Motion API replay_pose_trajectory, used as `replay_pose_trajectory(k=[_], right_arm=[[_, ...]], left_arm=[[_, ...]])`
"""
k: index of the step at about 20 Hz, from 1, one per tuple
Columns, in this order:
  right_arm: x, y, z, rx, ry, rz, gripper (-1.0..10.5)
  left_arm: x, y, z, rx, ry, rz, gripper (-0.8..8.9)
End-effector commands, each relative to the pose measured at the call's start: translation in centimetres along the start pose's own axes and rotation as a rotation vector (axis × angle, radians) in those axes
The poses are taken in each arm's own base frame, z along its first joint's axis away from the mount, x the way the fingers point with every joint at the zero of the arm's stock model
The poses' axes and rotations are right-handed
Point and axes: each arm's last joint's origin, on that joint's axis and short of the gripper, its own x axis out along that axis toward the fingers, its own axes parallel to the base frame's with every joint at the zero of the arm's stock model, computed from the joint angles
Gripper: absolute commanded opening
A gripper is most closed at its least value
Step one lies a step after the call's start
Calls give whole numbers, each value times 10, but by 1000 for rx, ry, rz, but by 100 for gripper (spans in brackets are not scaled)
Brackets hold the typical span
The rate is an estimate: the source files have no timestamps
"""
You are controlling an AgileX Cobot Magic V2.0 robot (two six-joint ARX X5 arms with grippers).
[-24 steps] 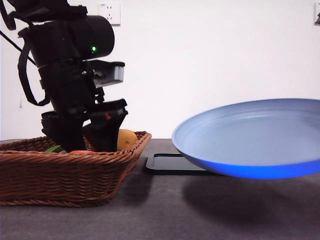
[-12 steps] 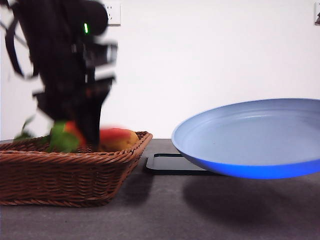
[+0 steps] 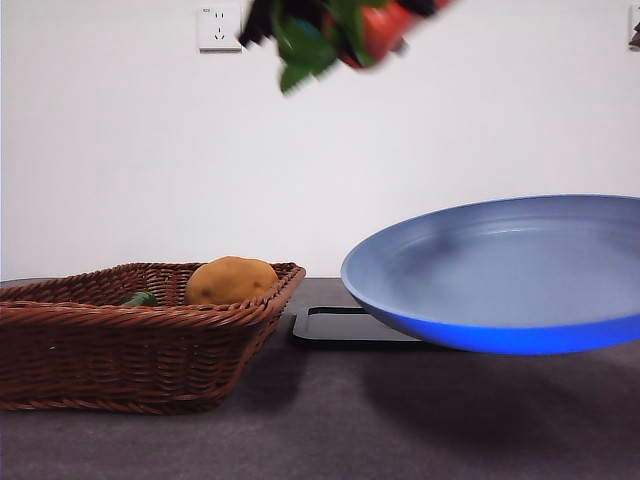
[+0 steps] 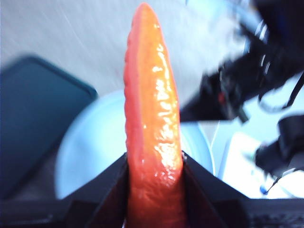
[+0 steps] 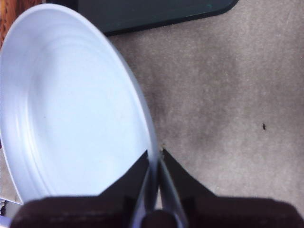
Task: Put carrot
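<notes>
The glossy red-orange carrot (image 4: 153, 123) sticks out between the jaws of my left gripper (image 4: 154, 164), which is shut on its thick part. In the front view the carrot (image 3: 385, 25) with its green leaves (image 3: 305, 38) hangs at the top edge, high above the table, between the basket and the plate. A blue plate (image 3: 500, 275) floats tilted above the table on the right. My right gripper (image 5: 156, 159) is shut on the rim of that plate (image 5: 71, 109). The left wrist view shows the plate (image 4: 95, 152) below the carrot.
A brown wicker basket (image 3: 120, 335) stands at the left, holding a yellow-brown potato (image 3: 232, 281) and a small green vegetable (image 3: 140, 298). A dark flat tray (image 3: 345, 328) lies on the grey table behind the plate; the same tray (image 5: 152, 12) shows in the right wrist view.
The left arm has risen out of the basket with the carrot and moved up and to the right, to the top edge of the view. The plate has stayed in place.
</notes>
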Motion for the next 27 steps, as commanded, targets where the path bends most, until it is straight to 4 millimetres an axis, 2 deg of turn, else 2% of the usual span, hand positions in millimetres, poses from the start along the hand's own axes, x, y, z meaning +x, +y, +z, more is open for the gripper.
replay_pose_trajectory(k=[1,5,8,11,16,18,20,23,27], right_arm=[[-1,3,3,-14,-16,15,4],[-1,4,3,-14,-4,53,4],[-1,4,3,-15,0,65,4],[-1,4,3,-15,0,66,4],[-1,4,3,-1,1,65,4],[-1,4,3,13,3,65,4],[2,3,3,38,19,60,4],[12,0,10,68,63,38,4],[34,-5,41,83,58,106,4]], left_arm=[[30,-8,-7,10,67,11,100],[79,-9,-33,0,211,5,101],[100,-6,-48,-12,283,24,132],[105,-7,-52,-9,296,76,235],[100,-9,-50,-11,294,81,247],[86,-13,-43,-8,279,82,247],[59,-21,-32,1,243,91,247],[7,-34,-17,19,165,114,247],[-68,-49,-16,40,96,233,247]])
